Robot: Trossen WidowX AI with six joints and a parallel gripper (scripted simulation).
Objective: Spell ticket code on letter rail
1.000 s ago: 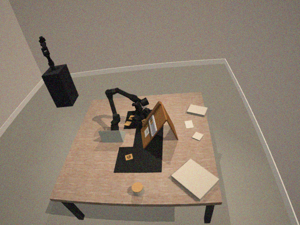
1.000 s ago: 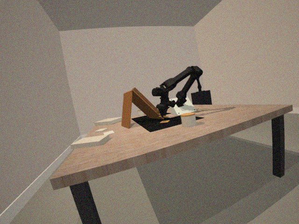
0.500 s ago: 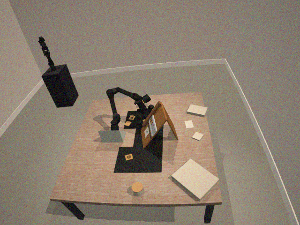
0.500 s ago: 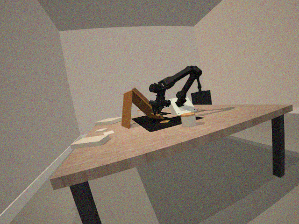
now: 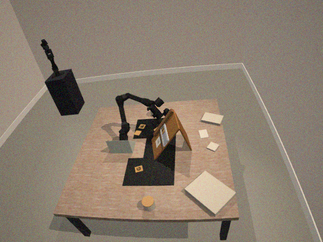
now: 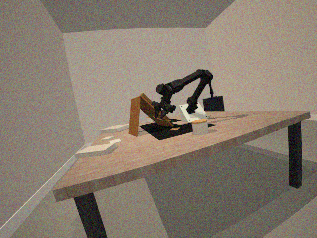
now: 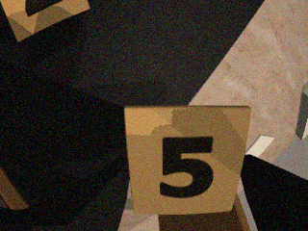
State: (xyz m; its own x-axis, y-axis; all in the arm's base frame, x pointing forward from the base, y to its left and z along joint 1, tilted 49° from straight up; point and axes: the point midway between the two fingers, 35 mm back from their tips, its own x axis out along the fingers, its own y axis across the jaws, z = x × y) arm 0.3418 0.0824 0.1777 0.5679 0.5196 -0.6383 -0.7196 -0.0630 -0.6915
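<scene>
My gripper (image 5: 166, 112) (image 6: 159, 117) is shut on the 5 tile (image 7: 188, 164), whose digit reads upright in the wrist view. It is at the upper part of the sloping wooden board (image 5: 174, 125) (image 6: 133, 116), which partly hides the fingers in the top view. The pale rail (image 5: 164, 137) runs across the board and shows a tan patch with dark marks, too small to read. The white ticket (image 5: 157, 142) is below it, unreadable. The G tile (image 5: 139, 168) (image 6: 175, 129) lies on the black mat (image 5: 156, 178) (image 6: 159, 135). Two tiles (image 5: 142, 126) (image 5: 137, 132) lie near the arm.
A grey-green panel (image 5: 120, 146) stands by the arm's base. An orange-lidded jar (image 5: 148, 201) (image 6: 199, 127) stands near the front edge. Cream slabs (image 5: 210, 192) (image 5: 212, 118) and small pale cards (image 5: 203, 133) (image 5: 212, 146) lie right of the board. A black pedestal (image 5: 65, 95) stands beyond the table.
</scene>
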